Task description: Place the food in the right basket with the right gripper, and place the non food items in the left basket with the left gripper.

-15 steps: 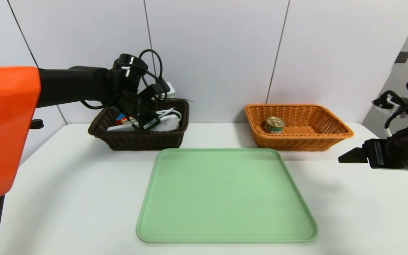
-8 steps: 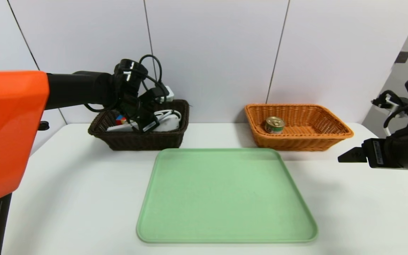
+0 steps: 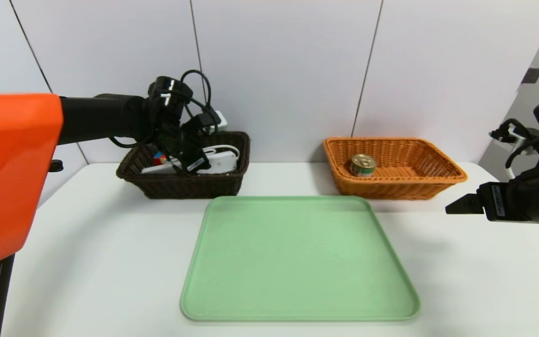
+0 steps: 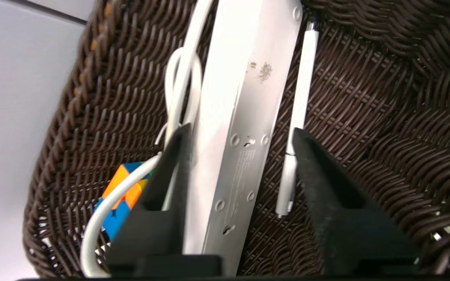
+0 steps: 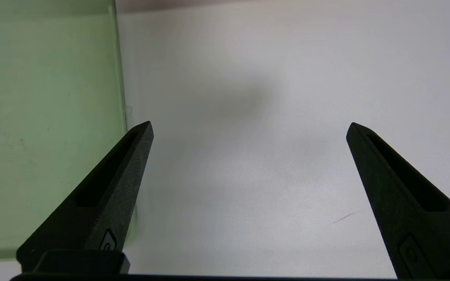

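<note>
While its thick black arm with the orange shell reaches in from the left, the left gripper (image 3: 190, 161) hangs over the left basket (image 3: 183, 185), the dark brown wicker one at the back left of the white table (image 3: 87, 243). In the left wrist view its fingers (image 4: 170, 164) stand spread apart, straddling the power strip (image 4: 240, 128) without pinching it. A small white label shows on the gripper in the head view, but its print is too small to read.

Inside this basket, the puzzle cube (image 4: 121, 195) sits at one end under the looped white cord (image 4: 180, 89). The power strip lies along the basket's length, underside up; a block of fine print on it cannot be read. The slim white pen (image 4: 297, 117) lies just beside the strip and roughly parallel to it, on the woven floor.

Nearer the middle, a pale green tray (image 3: 300, 257) lies flat on the table in front of both baskets.

Farther right, the right basket (image 3: 393, 180), orange-tan, holds the tin can (image 3: 362, 165) upright near its left end, gold lid up; the green-and-white label's writing cannot be made out.

At the far right, the right gripper (image 3: 456, 207) hovers above bare table beside the tray, pointing toward the tray, its pointed fingers (image 5: 104, 195) spread wide with nothing between them. Its barcode sticker is unreadable.
</note>
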{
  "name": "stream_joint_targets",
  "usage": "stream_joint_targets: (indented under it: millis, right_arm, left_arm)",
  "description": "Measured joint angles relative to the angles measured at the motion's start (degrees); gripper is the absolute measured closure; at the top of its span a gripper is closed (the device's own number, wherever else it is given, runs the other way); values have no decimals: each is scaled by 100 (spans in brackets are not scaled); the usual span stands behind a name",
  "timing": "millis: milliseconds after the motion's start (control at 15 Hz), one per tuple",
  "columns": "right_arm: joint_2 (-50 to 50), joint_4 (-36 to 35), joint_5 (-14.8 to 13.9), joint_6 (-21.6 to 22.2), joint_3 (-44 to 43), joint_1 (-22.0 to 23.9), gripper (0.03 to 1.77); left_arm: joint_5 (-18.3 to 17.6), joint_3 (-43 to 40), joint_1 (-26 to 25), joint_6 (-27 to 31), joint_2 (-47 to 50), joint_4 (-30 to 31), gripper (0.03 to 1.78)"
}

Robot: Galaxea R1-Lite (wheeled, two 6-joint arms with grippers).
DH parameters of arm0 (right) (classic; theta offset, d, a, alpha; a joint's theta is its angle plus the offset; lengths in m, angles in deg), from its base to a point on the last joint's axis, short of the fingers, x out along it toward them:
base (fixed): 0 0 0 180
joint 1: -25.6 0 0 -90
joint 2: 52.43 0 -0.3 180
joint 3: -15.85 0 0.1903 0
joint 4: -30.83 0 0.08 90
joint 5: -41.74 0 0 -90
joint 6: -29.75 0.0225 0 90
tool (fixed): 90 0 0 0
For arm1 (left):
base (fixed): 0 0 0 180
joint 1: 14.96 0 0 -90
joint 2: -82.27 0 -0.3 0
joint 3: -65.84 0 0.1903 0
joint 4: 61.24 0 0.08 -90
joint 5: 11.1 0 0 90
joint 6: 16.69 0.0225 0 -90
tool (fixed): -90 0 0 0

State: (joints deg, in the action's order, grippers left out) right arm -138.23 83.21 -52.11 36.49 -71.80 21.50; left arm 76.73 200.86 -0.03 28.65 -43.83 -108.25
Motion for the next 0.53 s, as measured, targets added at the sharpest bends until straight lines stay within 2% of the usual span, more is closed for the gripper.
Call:
stream_joint_targets:
  millis: [333,533]
  right_arm:
    - [-11,-13,6,12,-46,2,9]
    - [-23,-29,41,33,-63,0,9]
  left_arm:
    - [33,20,91,-201,564,-21,47]
    - [55,23,301,-1114,1240,-268,36]
